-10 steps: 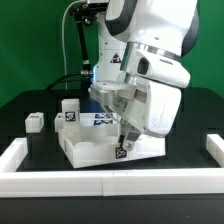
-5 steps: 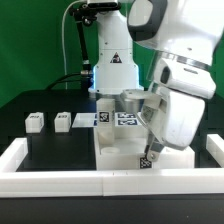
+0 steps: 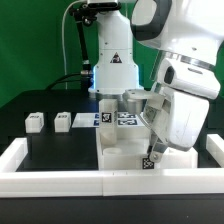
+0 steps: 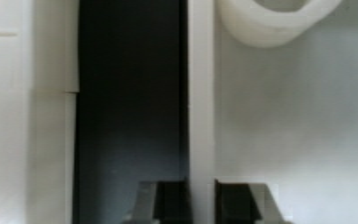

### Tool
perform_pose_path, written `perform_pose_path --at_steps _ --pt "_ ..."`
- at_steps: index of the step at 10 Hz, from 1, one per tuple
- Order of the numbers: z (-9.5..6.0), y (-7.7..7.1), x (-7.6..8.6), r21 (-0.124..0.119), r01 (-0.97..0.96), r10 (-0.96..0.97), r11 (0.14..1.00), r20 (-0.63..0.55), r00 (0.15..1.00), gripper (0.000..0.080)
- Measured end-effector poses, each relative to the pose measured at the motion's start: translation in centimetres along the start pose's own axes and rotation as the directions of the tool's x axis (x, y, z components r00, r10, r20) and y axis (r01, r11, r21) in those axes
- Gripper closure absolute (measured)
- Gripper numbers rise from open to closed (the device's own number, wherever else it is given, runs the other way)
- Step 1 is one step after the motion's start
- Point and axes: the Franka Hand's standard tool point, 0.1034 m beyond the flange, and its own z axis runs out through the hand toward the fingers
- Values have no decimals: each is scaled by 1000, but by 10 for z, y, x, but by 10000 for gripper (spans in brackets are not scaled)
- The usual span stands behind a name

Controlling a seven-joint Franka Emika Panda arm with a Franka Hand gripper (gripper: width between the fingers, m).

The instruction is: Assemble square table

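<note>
The square table's white slab (image 3: 120, 150) lies on the black surface just short of the front rim; its edge tag shows below my gripper. The slab also shows in the wrist view (image 4: 291, 120). My gripper (image 3: 149, 154) is shut on the slab's edge towards the exterior view's right. In the wrist view the gripper (image 4: 202, 205) has the slab's thin edge between its dark fingers (image 4: 167, 203). A white square-sided leg (image 3: 133, 99) stands on the slab's far left corner; the near left corner's round socket shows in the wrist view (image 4: 274, 22). Two leg blocks (image 3: 35, 121) (image 3: 63, 121) lie at the exterior view's left.
The marker board (image 3: 108, 118) lies behind the slab, partly covered by it. The white rim (image 3: 60, 181) borders the front and sides of the black surface. The robot's base (image 3: 112, 60) stands at the back.
The arm has moved to the exterior view's right, taking the slab with it and turning it square to the front rim. Over the last half second almost nothing moved.
</note>
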Motion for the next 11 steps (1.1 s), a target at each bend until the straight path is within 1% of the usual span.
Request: perform_pose_path --at_steps 1,2,4,6,7,9,11 --pt "-1 -1 7 6 -40 40 999 -1 999 739" --pt "-3 4 15 18 -45 45 999 5 999 739" --pt "-5 21 28 9 -37 37 999 5 999 739" --pt "-11 31 37 -3 -31 31 1000 -2 1000 739" --pt "-14 32 40 0 -31 31 1000 -1 1000 739" --pt "-16 33 39 23 -50 50 998 16 999 739" --pt "-16 33 38 24 -56 56 998 17 998 739"
